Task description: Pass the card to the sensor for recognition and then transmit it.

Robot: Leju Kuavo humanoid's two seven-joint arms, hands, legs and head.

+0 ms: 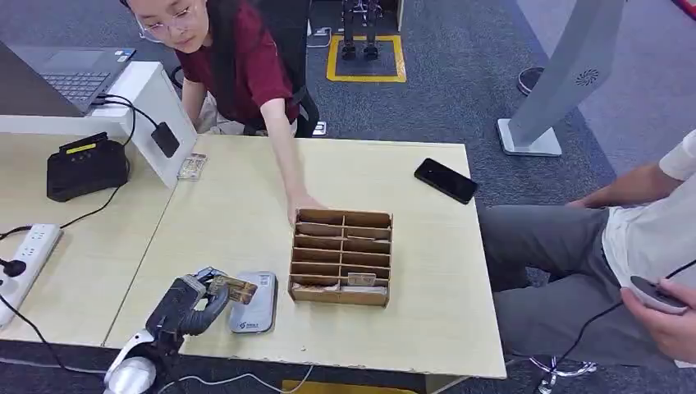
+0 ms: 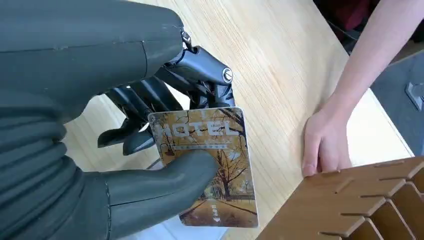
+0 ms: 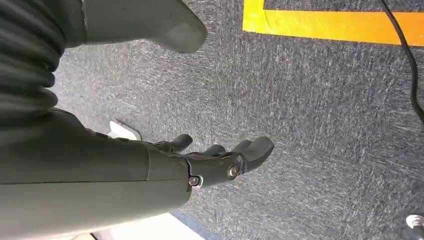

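Right now my left hand [image 1: 197, 297] pinches the hotel card [image 2: 207, 162] between thumb and fingers, over the grey sensor [image 1: 255, 305]; my right hand [image 3: 220, 160] hangs empty, fingers apart.

The left hand [image 1: 193, 297] sits just beside the grey sensor [image 1: 254, 302]. Right of the sensor, the wooden slotted box [image 1: 341, 256] blocks the way, with a person's hand [image 1: 302, 205] at its far corner. Bare counter [image 1: 222, 213] lies open beyond the sensor.
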